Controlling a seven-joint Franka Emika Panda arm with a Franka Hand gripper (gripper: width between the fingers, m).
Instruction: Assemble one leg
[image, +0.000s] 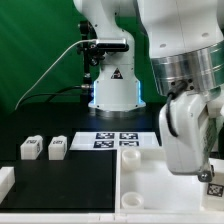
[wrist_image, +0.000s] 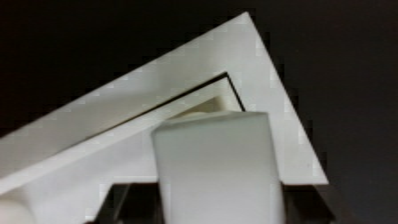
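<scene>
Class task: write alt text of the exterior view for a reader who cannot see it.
A white robot arm reaches down over a large white tray-like part on a black table. Two small white legs lie toward the exterior view's left, beside the marker board.

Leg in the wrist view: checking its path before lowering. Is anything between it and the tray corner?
Yes: the leg faces the tray-like part at its corner, with the rim of a round white socket between them.
</scene>
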